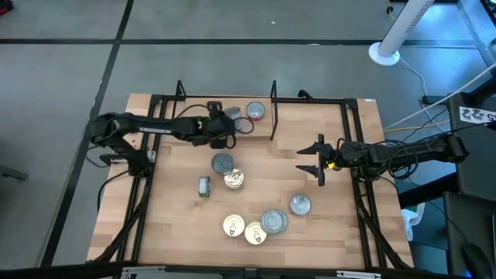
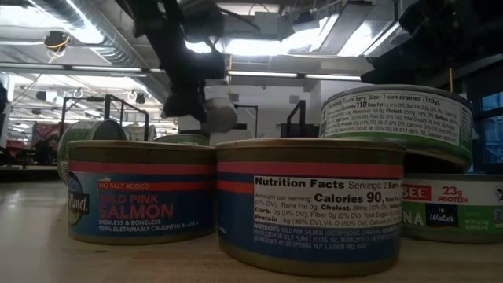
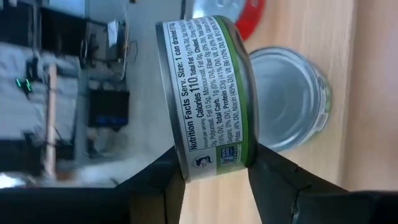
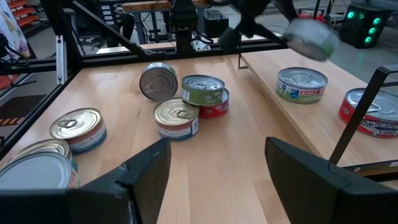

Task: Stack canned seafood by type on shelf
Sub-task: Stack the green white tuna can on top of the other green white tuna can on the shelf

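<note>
While left gripper [image 3: 214, 177] clamps green-banded tin [image 3: 208, 93] (silver), right gripper [image 4: 211, 168] gapes.

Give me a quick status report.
Left gripper holds green-label can above shelf. Right gripper open, waiting mid-table. Nothing blocking.

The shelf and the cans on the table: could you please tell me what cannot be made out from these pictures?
- Shelf, high view: the left gripper and its held can hide the can beneath.
- Held can, right wrist view: blurred, label unreadable.
- Low view: the two salmon cans up front hide the shelf and most other cans.
- Table cans, high view: too small to read types.
- Right gripper: open, waiting at the table's right.
</note>
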Robot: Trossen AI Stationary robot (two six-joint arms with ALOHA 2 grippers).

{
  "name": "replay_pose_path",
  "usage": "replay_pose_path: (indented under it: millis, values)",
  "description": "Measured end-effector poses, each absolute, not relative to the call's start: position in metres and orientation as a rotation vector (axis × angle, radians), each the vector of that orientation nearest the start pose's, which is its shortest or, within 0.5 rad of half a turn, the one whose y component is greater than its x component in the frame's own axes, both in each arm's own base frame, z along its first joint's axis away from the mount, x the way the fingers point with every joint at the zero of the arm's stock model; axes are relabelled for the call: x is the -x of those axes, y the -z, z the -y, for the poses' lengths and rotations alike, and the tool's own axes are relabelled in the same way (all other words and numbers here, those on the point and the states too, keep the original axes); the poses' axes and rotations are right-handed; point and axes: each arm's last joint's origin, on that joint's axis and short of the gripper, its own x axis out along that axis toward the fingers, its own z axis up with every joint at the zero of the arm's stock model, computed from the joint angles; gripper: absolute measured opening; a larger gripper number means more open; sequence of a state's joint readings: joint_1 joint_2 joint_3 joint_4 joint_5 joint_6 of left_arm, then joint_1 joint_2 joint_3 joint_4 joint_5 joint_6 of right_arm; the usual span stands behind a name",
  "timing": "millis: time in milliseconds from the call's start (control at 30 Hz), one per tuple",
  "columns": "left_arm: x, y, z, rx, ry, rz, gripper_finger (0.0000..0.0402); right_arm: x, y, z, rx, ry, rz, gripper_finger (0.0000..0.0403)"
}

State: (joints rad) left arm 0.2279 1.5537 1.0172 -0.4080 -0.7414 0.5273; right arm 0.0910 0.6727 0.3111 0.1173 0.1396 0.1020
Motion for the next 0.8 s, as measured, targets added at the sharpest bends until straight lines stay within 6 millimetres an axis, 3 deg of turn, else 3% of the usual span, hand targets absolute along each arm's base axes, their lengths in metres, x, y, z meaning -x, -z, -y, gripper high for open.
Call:
replay_pose_path:
  millis: [267,567,800]
  values:
    - [-0.304,-0.204,-0.096,-0.910,-0.474,-1.313,0.0145,-0.157,-0.214,-0.010,-0.072,0.062,-0.242,0.0260]
    - [-0.307,-0.197,-0.097,-0.966,-0.431,-1.347,0.0145,-0.157,-0.213,-0.010,-0.070,0.063,-0.254,0.0260]
    - [-0.307,-0.195,-0.097,-0.966,-0.421,-1.356,0.0167,-0.157,-0.213,-0.010,-0.068,0.063,-0.255,0.0260]
